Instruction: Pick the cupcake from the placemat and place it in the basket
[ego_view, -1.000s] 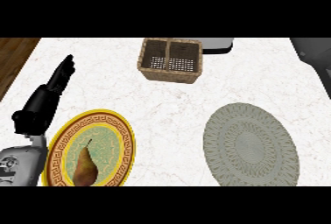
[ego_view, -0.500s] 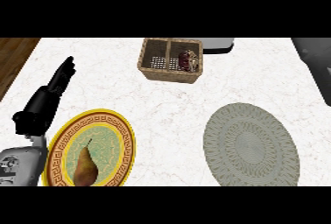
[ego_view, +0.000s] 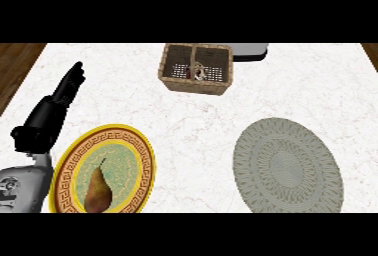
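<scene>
The left hand (ego_view: 55, 102) shows at the left of the head view, its black fingers held straight and together, pointing toward the far side of the tabletop (ego_view: 184, 125) and holding nothing. Its grey forearm comes in from the near left corner. The right hand does not show.

The cupcake (ego_view: 199, 71) sits inside the basket (ego_view: 196, 68), near the divider in the middle; only a small dark and pale part of it shows, so which compartment it lies in cannot be told. The basket is a brown woven box with two compartments, standing at the far side of the white marbled tabletop, slightly turned.

The placemat (ego_view: 288, 166) is a round grey woven mat at the near right, well apart from the basket. At the near left lies a plate (ego_view: 103, 169) with a yellow rim and an orange patterned band, and a pear (ego_view: 98, 190) lies on it, stem pointing far. The left forearm is just beside the plate's left edge. A grey and dark object (ego_view: 249, 51) lies just behind the basket at the far edge.
</scene>
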